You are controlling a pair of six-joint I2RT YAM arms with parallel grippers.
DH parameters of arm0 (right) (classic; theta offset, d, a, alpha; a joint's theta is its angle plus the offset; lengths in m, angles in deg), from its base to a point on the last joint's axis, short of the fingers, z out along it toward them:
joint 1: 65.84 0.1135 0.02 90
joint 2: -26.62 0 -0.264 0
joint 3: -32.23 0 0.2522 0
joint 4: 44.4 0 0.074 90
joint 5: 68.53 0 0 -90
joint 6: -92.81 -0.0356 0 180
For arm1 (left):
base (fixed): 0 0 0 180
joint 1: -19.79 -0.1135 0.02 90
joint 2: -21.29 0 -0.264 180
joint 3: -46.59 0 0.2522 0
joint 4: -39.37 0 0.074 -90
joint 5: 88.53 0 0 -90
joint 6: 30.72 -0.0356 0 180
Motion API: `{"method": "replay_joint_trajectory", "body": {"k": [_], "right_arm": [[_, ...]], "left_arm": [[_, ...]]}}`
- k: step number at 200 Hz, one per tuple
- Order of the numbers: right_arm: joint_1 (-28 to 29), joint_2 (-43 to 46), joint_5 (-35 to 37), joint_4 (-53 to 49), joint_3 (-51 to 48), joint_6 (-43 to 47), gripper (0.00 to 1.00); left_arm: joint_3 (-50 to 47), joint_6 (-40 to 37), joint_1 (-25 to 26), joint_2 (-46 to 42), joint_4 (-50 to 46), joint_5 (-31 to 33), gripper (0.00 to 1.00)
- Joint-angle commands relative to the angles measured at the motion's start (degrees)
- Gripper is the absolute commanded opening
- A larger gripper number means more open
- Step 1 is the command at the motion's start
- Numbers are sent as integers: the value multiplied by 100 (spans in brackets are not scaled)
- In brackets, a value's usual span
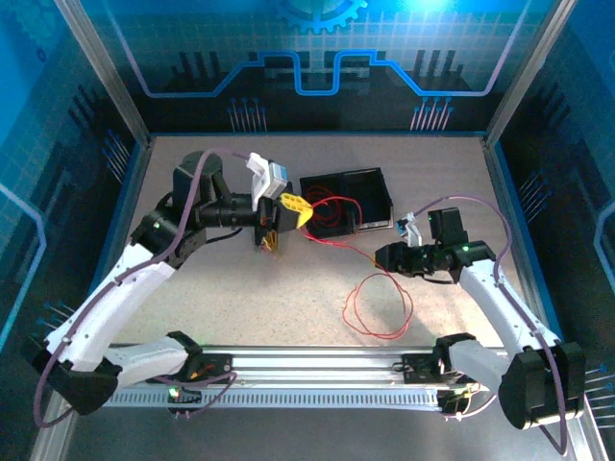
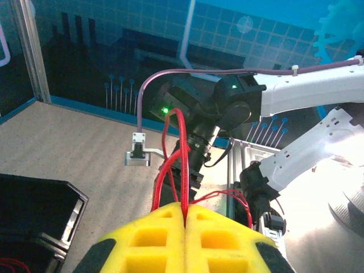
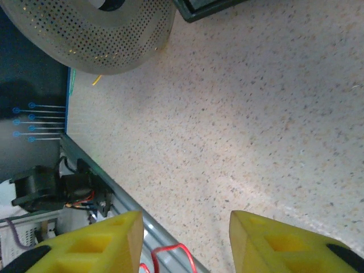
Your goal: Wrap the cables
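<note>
- Speckled beige table (image 1: 240, 288) — the work surface, ringed by blue walls.
- Black box (image 1: 370, 187) at far centre, with red wire lying inside.
- Cables (image 2: 185, 182) — thin red strands running from the box through the left gripper, then falling in a loose loop near the right arm.
- Left gripper (image 2: 186, 209): yellow jaws clenched on the red strands.
- Right gripper (image 3: 186, 233): jaws released, over the tabletop.

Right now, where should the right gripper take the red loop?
Grip the red cable at its loop's far arc, nearest the open right gripper. Come in, jaws straddling the strand: it hangs slack, while the left gripper pinches its other end.
</note>
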Motion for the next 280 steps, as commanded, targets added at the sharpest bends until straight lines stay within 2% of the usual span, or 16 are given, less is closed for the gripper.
{"method": "replay_joint_trajectory", "body": {"k": [1,38,70,101,108,125,139,150,165,187,202,240,255,280], "right_arm": [[80,121,-404,-441,98,-119,43],[100,263,-523,-751,60,-285,42],[146,257,-971,-749,-64,-583,41],[261,227,-836,-1023,-8,-695,39],[308,170,-735,-1122,21,-690,35],[412,13,-345,-1439,143,-538,19],[452,-74,141,-1648,243,-436,0],[452,-66,613,-1795,359,-365,0],[452,107,1388,-1856,516,-417,0],[407,438,2250,-1735,621,-570,0],[314,594,2386,-1576,647,-617,0],[-113,943,1952,-926,352,-675,0],[-246,927,2163,-937,357,-528,0],[-365,877,3371,-1084,431,-365,0]], "left_arm": [[191,-237,-221,116,198,-785,0],[169,-418,-352,230,328,-888,0],[44,-522,-365,366,567,-532,0],[-124,-523,-365,490,935,-300,0],[-134,-524,-365,508,979,-263,0],[-115,-503,-365,558,1058,-261,0],[-109,-491,-365,555,1100,-199,0],[-115,-476,-381,508,1091,-31,0],[-97,-239,-480,396,1078,507,0],[-100,331,-811,245,1087,1794,0],[-93,721,-1105,200,1091,2704,0],[-13,1739,-1984,176,1160,3583,0],[97,1984,-2307,219,1131,3434,0],[359,2137,-2647,206,898,2813,0]]}}
